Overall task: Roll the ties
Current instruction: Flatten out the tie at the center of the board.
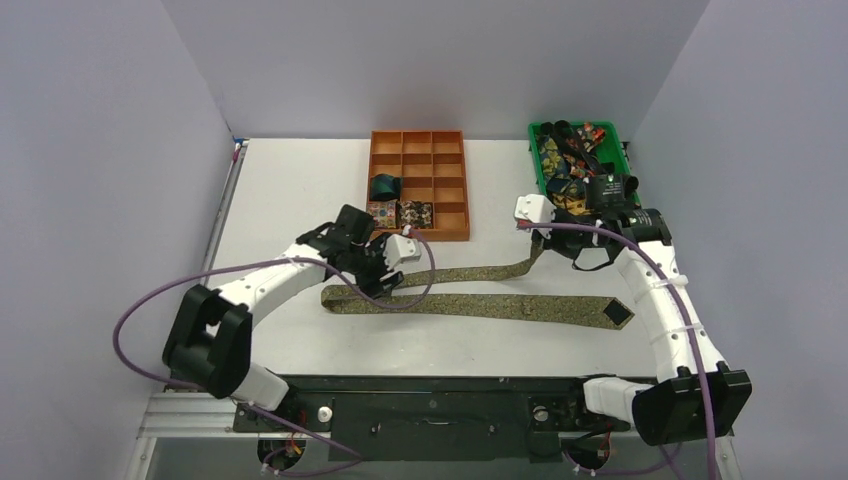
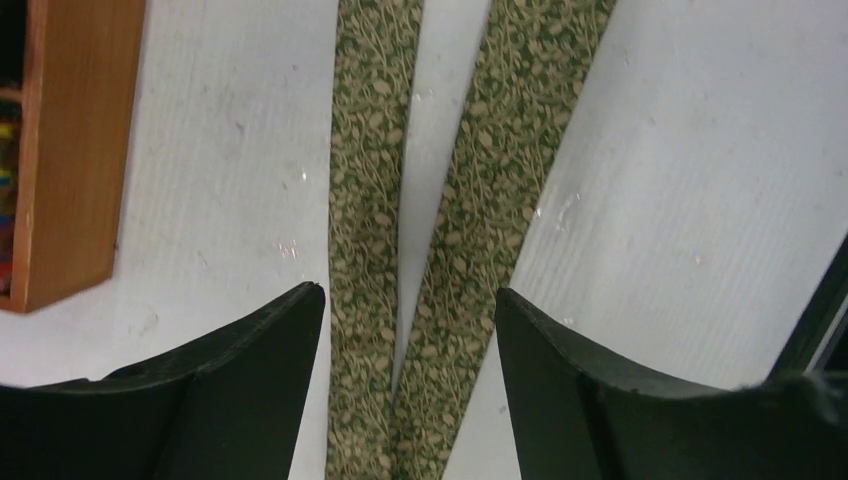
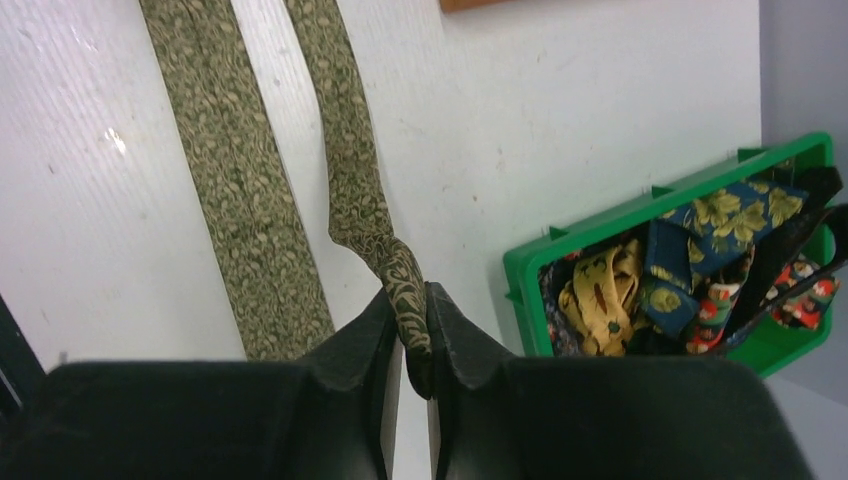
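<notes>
Top external view, read from the near edge of the white table (image 1: 290, 190), shows first the olive-gold tie (image 1: 480, 303), doubled back on itself. Its broad half lies flat from a fold at the left to a pointed tip at the right. The narrow half slants away from that fold toward the right and lifts off the surface at its end. The left gripper (image 1: 385, 265) sits over the fold end, released, with its jaws spread wide. In the left wrist view the left gripper (image 2: 410, 293) straddles both strips of the tie (image 2: 480, 200), one finger outside each; whether the fingertips touch the cloth is hard to tell from so close. A little farther and to the right, the right gripper (image 1: 543, 238) is clenched on the raised narrow end. The right wrist view shows it (image 3: 410, 300) pinching the cloth between closed fingers, the strip twisted just ahead of the pinch. Beyond stands the orange tray (image 1: 452, 185); its near left compartments hold a dark teal coil (image 1: 385, 186) and two floral coils (image 1: 382, 212). At the far right, the green bin (image 1: 537, 165) is heaped with loose ties (image 1: 570, 150).
</notes>
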Controlling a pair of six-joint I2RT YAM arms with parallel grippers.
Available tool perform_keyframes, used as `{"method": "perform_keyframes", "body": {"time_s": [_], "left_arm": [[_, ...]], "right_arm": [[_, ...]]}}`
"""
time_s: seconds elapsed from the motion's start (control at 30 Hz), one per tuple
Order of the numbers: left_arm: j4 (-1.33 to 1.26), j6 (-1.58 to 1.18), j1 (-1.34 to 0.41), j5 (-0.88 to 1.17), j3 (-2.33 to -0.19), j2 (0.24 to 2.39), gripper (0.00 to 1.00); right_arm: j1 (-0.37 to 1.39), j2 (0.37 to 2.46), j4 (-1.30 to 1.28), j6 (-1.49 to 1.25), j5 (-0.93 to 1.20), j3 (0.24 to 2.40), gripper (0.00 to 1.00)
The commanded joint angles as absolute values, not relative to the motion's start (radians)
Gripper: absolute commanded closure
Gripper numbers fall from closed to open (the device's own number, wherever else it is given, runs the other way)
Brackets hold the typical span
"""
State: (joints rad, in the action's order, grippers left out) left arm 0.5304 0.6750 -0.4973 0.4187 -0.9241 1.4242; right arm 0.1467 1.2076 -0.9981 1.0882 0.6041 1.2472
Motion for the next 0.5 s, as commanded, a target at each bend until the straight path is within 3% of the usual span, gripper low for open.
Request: {"method": "perform_keyframes", "body": {"time_s": [0.0,0.17,0.27,0.47], "left_arm": [[0.427,0.573,-0.568,0.366,-1.079,1.567,0.39],[0.437,0.553,-0.631,0.331,-1.226,1.765,0.39],[0.446,0.547,-0.656,0.292,-1.266,1.834,0.42],[0.518,0.589,-0.663,0.222,-1.289,1.929,0.55]], "right_arm": [[0.067,1.208,-1.078,1.187,0.577,1.266,0.81],[-0.039,1.197,-1.125,1.233,0.533,1.244,0.63],[-0.094,1.197,-1.169,1.238,0.51,1.259,0.45],[-0.17,1.2,-1.217,1.157,0.483,1.301,0.39]]}}
